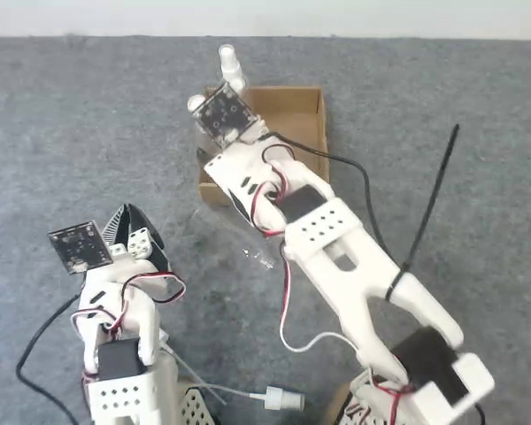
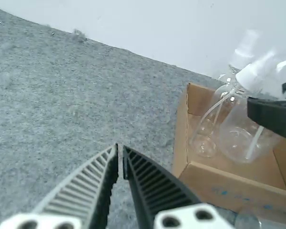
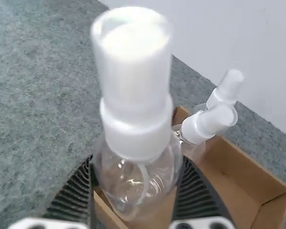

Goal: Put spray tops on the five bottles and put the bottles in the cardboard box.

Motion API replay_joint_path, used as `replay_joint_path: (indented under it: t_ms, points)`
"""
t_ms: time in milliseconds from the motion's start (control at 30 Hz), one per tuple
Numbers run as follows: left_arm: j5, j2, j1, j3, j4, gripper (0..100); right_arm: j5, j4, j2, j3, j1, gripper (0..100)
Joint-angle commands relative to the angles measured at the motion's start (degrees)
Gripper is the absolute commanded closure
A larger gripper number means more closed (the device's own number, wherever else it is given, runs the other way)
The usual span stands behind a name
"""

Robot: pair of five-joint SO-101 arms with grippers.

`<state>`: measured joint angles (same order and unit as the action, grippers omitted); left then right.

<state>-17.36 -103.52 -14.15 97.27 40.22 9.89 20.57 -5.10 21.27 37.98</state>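
Note:
My right gripper (image 3: 137,183) is shut on a clear bottle (image 3: 136,143) that has a white spray top on it, held upright over the near left corner of the cardboard box (image 3: 245,179). In the high view this bottle's cap (image 1: 197,104) shows beside the right wrist. A second capped bottle (image 3: 214,112) stands in the box (image 1: 294,108) at its far corner. My left gripper (image 2: 118,157) is shut with nothing in it, low over the carpet to the left of the box (image 2: 214,186), and lies at the lower left of the high view (image 1: 131,232).
A clear bottle without a top (image 1: 248,250) lies on the grey carpet between the arms. Near the front edge a loose white spray top (image 1: 279,400) lies with its tube. The right arm (image 1: 354,257) spans the middle toward the box.

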Motion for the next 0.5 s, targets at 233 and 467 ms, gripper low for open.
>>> replay_joint_path:
  t_ms: [233,467]
  points:
    - [0.62,-0.79,-0.09,-0.75,-1.67,99,-4.66,-6.64,6.90,-7.03,-3.47,99.2]
    - [0.70,-0.79,-0.09,-0.75,-1.67,99,-4.75,-6.90,10.59,-7.21,-3.56,99.2]
